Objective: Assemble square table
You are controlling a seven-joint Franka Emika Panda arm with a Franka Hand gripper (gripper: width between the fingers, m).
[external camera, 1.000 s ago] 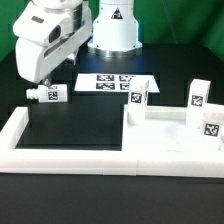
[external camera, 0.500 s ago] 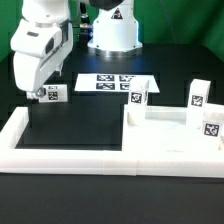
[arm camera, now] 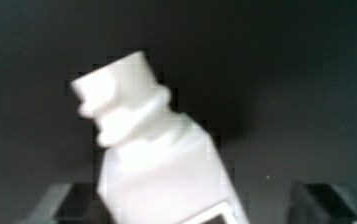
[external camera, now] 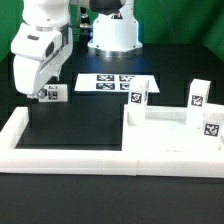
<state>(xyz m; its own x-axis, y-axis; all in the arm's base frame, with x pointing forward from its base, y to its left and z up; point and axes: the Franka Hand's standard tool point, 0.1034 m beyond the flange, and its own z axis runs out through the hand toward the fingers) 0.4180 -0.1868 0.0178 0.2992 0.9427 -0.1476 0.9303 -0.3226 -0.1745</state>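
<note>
A loose white leg (external camera: 53,93) with a tag lies on the black table at the exterior view's left. My gripper (external camera: 38,94) is down at this leg's left end. In the wrist view the leg (arm camera: 148,130) lies between the two dark fingers (arm camera: 58,203), with a gap on each side, so the gripper (arm camera: 189,208) is open around it. The white square tabletop (external camera: 165,128) lies at the exterior view's right. Three tagged legs stand upright on it: one at its back left (external camera: 137,97), one at the back right (external camera: 197,95), one at the right (external camera: 211,127).
The marker board (external camera: 113,83) lies flat behind the tabletop, near the robot base (external camera: 113,35). A long low white border wall (external camera: 70,157) runs along the front and up the left side (external camera: 14,128), enclosing black table.
The arm has moved toward the exterior view's left and come down, bringing the gripper to the loose leg. The leg and the tabletop have not moved.
</note>
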